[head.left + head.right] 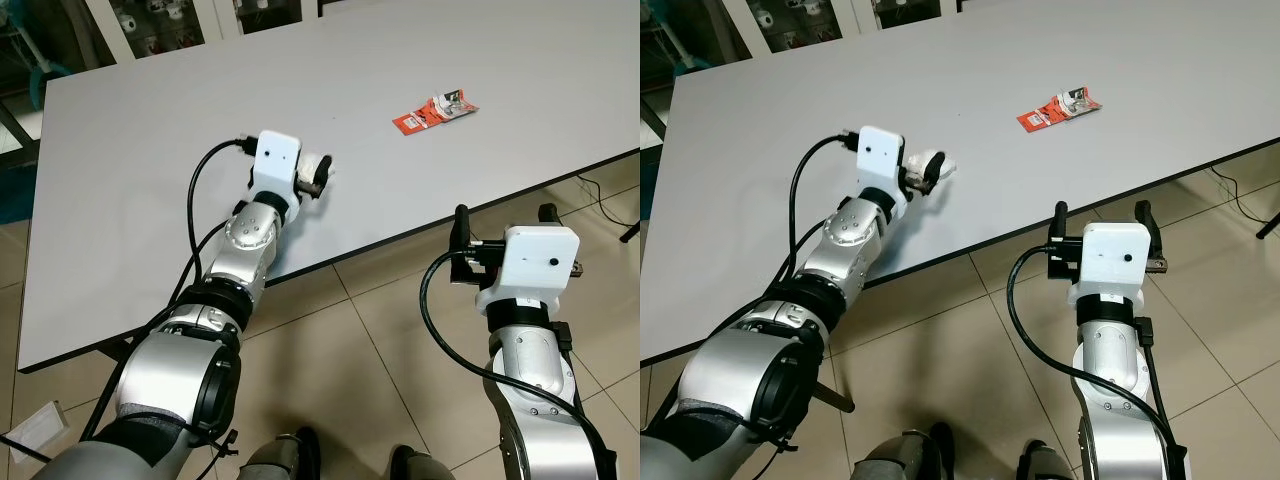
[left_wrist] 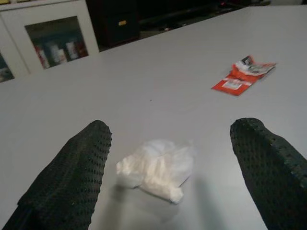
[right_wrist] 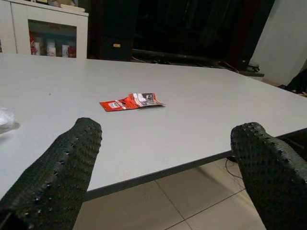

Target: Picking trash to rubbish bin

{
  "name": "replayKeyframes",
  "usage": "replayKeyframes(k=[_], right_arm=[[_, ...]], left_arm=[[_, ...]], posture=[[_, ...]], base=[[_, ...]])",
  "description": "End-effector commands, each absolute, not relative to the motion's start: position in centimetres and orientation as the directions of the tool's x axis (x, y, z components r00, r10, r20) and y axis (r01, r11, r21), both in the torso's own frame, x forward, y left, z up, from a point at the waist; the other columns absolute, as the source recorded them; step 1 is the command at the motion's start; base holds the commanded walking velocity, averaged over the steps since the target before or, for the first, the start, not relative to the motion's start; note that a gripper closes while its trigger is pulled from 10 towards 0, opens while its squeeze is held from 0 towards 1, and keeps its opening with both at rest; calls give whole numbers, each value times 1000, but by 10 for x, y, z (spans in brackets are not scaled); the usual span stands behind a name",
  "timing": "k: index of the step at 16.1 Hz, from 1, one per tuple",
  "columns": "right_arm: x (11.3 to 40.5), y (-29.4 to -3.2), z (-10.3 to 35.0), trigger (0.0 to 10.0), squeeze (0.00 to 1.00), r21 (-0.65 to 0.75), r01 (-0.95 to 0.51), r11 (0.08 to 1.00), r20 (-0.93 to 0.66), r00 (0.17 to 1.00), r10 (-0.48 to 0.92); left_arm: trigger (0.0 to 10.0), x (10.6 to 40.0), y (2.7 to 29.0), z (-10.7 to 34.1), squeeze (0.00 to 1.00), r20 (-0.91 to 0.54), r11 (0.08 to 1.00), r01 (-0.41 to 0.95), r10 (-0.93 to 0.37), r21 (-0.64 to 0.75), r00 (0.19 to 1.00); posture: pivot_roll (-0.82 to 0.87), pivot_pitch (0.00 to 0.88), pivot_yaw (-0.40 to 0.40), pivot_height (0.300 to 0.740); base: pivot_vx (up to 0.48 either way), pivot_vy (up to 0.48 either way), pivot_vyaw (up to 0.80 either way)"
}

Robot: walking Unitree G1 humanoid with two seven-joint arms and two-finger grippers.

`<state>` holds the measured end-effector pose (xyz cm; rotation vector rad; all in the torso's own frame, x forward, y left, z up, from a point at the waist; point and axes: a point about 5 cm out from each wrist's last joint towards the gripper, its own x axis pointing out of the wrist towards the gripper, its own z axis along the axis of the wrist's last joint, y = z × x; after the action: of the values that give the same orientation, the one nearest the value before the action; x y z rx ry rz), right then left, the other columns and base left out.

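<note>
Left gripper (image 2: 165, 175): spread wide above crumpled white plastic wad (image 2: 156, 168).
Right gripper (image 3: 165, 167): open, off table (image 1: 140, 180) edge.
Wrapper (image 1: 435, 110): flat, red, glossy.

Even, bright indoor light on the table (image 1: 150, 180) — soft shadows, no glare. Head views sharp; wrist views softer — near fingers (image 2: 72, 177) blurred, background dim.

Crumpled white plastic scrap (image 2: 156, 168) lies flat on the table (image 1: 150, 180), below the left gripper's (image 2: 168, 172) spread jaws, touching neither. Red wrapper (image 3: 130, 101) (torn, flattened, silver-grey at one end) lies on the table well beyond both jaw pairs, ahead of the right gripper (image 3: 163, 163).
</note>
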<state>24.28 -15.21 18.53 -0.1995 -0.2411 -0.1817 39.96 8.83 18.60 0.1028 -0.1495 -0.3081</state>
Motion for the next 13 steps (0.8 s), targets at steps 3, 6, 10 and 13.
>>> replayKeyframes(k=[3, 6, 10, 13], right_arm=[[241, -151, 187, 10000, 0, -185, 208, 960, 272, 950, -153], [242, -151, 187, 10000, 0, -188, 211, 959, 273, 949, -155], [241, -151, 187, 10000, 0, -198, 210, 957, 272, 950, -152], [241, -151, 181, 10000, 0, -206, 204, 957, 246, 957, -152]], left_arm=[[10000, 400, 84, 194, 0, 158, 941, 310, -329, 135, 931], [10000, 400, 82, 193, 0, 152, 937, 322, -342, 138, 927], [10000, 400, 81, 191, 0, 142, 937, 320, -339, 142, 930], [10000, 400, 84, 188, 0, 129, 942, 308, -324, 132, 937]], posture=[[26, 124, 89, 740], [23, 125, 92, 740], [20, 126, 93, 740], [20, 126, 93, 740]], base=[[450, 0, 0], [480, 0, 0], [453, 0, 0], [94, 0, 0]])
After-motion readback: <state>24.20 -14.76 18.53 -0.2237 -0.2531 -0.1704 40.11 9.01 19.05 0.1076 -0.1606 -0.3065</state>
